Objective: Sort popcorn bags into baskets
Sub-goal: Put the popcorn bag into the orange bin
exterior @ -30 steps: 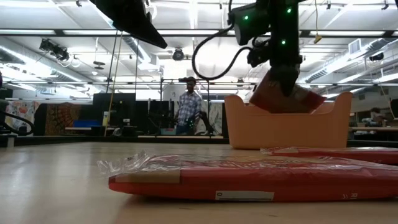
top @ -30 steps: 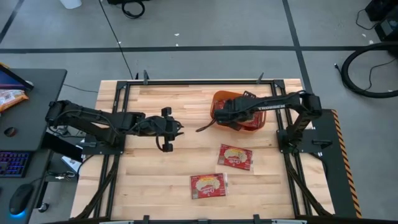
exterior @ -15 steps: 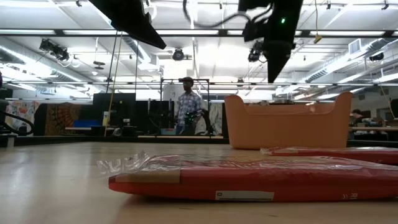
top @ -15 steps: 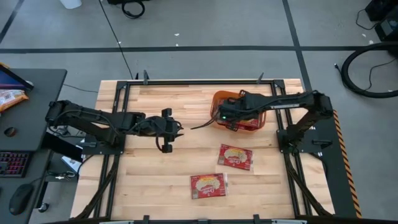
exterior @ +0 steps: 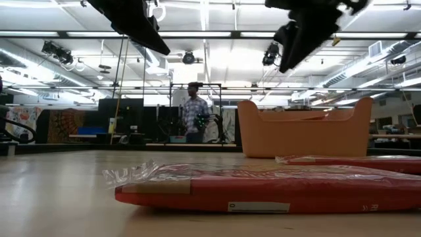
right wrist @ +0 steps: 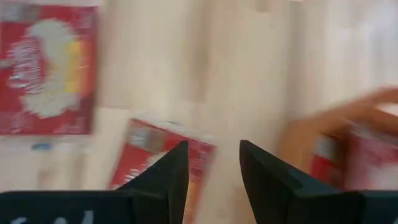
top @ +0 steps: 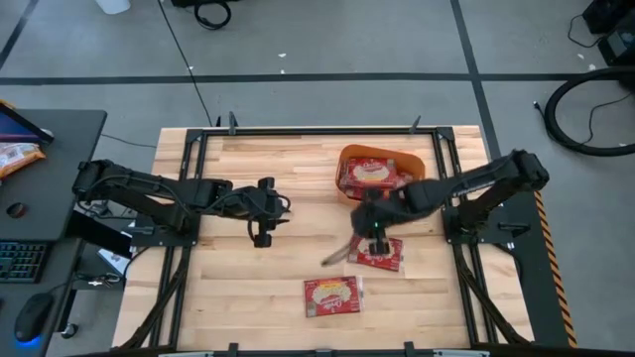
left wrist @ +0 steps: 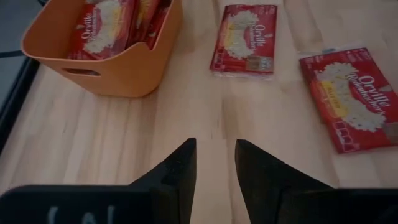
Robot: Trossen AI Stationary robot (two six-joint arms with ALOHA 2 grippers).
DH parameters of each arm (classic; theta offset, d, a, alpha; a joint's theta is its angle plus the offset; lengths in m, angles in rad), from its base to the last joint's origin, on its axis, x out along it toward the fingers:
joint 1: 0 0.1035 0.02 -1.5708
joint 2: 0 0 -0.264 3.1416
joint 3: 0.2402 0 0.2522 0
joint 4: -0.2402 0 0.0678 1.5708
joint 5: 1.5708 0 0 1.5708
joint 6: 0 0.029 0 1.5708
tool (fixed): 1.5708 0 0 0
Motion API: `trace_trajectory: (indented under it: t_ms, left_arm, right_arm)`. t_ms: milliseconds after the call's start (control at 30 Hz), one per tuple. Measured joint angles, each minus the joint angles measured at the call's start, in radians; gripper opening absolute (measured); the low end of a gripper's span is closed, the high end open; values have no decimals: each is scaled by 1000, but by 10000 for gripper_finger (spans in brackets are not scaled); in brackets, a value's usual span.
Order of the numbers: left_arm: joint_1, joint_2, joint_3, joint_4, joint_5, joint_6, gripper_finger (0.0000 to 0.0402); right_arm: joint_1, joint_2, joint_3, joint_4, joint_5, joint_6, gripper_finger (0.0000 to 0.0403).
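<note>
The orange basket [top: 349,159] stands at the table's far right with popcorn bags [top: 369,173] lying in it. Two more red popcorn bags lie flat on the table: one [top: 389,255] just on the near side of the basket, one [top: 332,296] closer to the near edge. My right gripper [top: 372,230] hangs open above the far edge of the first bag, touching nothing; its wrist view shows that bag [right wrist: 155,158] below the fingers. My left gripper [top: 281,206] waits open above the table's middle left, with nothing between its fingers [left wrist: 184,163].
Bare wood lies between my left gripper and the basket [left wrist: 118,68]. A black frame [top: 317,130] runs around the table top. In the low view a person [exterior: 195,112] stands far back in the room. A desk with a keyboard [top: 22,260] stands left of the table.
My right gripper has let go of a popcorn bag over the basket, and the bag has dropped inside. It has then swung up and toward the table's near edge, turning its fingers, and now stands over the bag lying beside the basket.
</note>
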Motion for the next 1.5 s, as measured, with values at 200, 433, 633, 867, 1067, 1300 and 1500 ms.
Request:
trace_trajectory:
  t_ms: [200,433,633,867,1067,1300,1500]
  left_arm:
    - [0,0,0,-3,35,-2,115]
    - [0,0,0,-71,42,-33,115]
    - [0,0,0,-78,42,-50,115]
    - [0,0,0,-75,42,-68,116]
    - [0,0,0,-41,42,-65,115]
    - [0,0,0,-59,42,-71,116]
    - [0,0,0,-58,42,-73,116]
  right_arm:
    - [75,0,-155,76,-54,58,144]
    - [94,0,-301,67,-173,239,144]
    - [94,0,-396,158,-168,271,144]
    - [88,0,-512,494,-72,165,139]
    - [6,51,-496,774,42,-67,133]
    - [26,49,-318,327,-19,34,122]
    - [93,49,-296,105,-161,152,116]
